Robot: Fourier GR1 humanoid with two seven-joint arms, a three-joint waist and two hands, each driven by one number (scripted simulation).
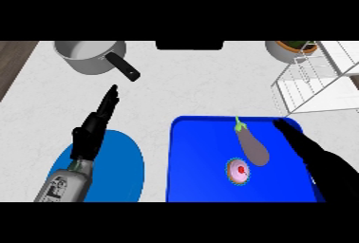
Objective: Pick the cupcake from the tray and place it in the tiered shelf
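A cupcake (pixel 238 171) with pink icing and a red dot on top sits on the blue tray (pixel 200 161), near its middle. My right hand (pixel 319 156) lies over the tray's right side, fingers straight and pointing away from me, open and a short way right of the cupcake without touching it. The white wire tiered shelf (pixel 319 78) stands at the far right of the counter, beyond the tray. My left hand (pixel 98 123) is at the left, open with fingers straight, holding nothing.
A purple eggplant (pixel 252 144) lies on the tray just behind the cupcake. A blue plate (pixel 123 166) lies under my left forearm. A grey pot (pixel 91 56) with a black handle stands at the back left, a potted plant at the back right.
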